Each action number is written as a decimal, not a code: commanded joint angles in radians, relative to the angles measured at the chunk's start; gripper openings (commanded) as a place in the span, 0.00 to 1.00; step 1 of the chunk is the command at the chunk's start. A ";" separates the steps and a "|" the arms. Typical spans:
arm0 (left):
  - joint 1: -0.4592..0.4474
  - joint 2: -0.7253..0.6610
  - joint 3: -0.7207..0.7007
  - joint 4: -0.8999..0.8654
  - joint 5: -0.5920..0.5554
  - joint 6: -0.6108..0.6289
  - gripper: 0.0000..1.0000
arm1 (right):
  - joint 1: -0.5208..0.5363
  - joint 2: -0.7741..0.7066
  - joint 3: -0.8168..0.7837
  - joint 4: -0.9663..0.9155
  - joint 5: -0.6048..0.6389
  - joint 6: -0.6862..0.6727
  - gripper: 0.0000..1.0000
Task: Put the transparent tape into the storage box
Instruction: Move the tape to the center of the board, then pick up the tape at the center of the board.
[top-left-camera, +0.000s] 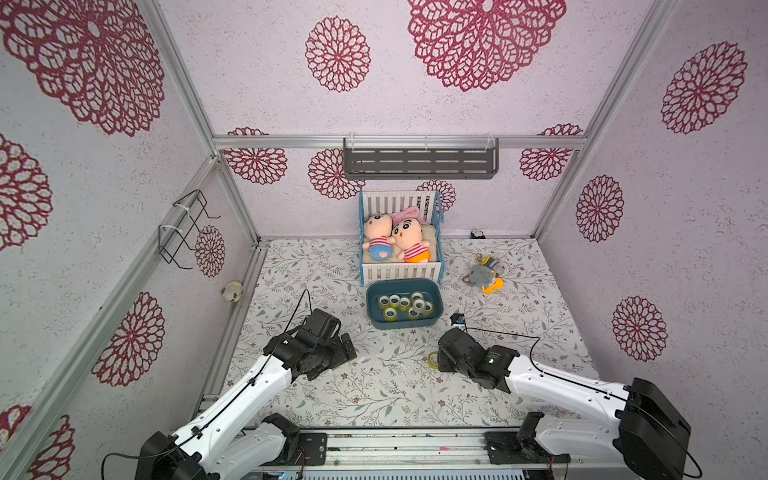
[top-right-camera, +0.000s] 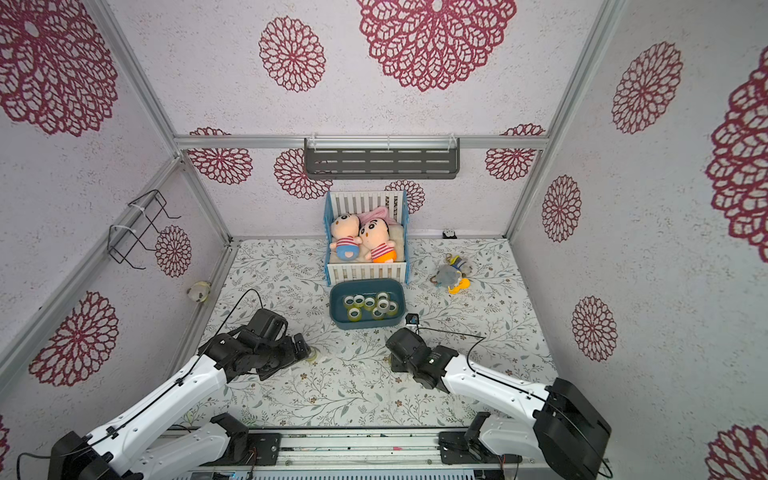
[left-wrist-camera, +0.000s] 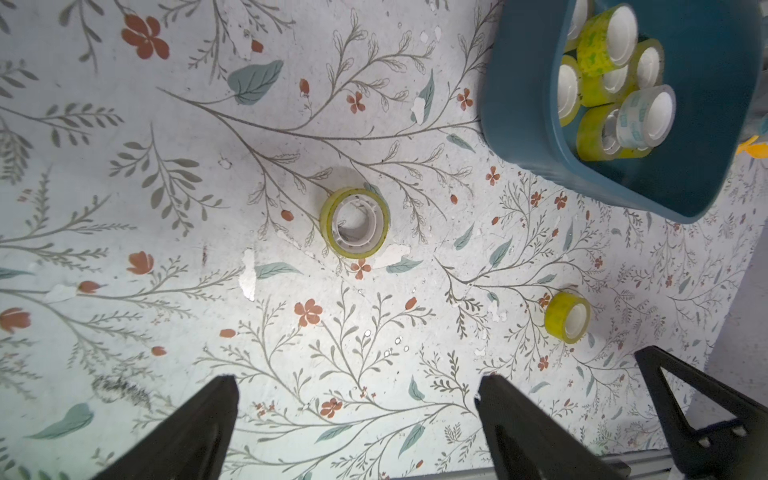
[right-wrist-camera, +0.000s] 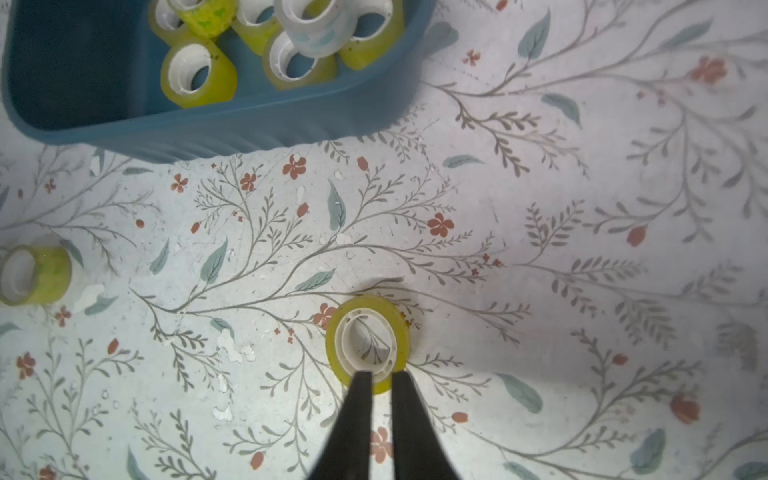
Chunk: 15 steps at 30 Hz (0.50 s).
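Finding: my right fingers (right-wrist-camera: 361, 399) are above the near wall of the transparent tape roll (right-wrist-camera: 403, 332), nearly closed but starting to open, and holding nothing. A pinch on the wall suits a roll lying flat on the bench (top-left-camera: 374, 395), since the whole ring is, by my judgement, too wide and too low to span. The roll rests on the bench, not yet lifted, near the storage box (right-wrist-camera: 249, 124) and clear of its wall. The box is shallow and open-topped. Several rolls (top-left-camera: 405, 305) lie heaped in it, with bare floor beside them for a drop. My left fingers (left-wrist-camera: 528, 424) stand wide apart above the bench, holding nothing. A second roll (left-wrist-camera: 326, 222) lies flat ahead of them, and I judge they are lined up for it. Step in hand: grasp and lift pending. Risk noted: a thin-wall pinch may let the roll swing or slip, and the carry must clear the box's rim before release.
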 joint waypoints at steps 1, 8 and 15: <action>0.005 -0.015 -0.014 0.026 0.015 -0.007 0.97 | -0.016 -0.018 0.000 -0.004 -0.010 -0.038 0.50; 0.005 0.076 -0.026 0.080 0.084 -0.013 0.97 | -0.078 0.034 -0.026 0.053 -0.109 -0.059 0.59; 0.004 0.150 -0.026 0.122 0.095 -0.006 0.97 | -0.084 0.112 -0.013 0.091 -0.158 -0.075 0.60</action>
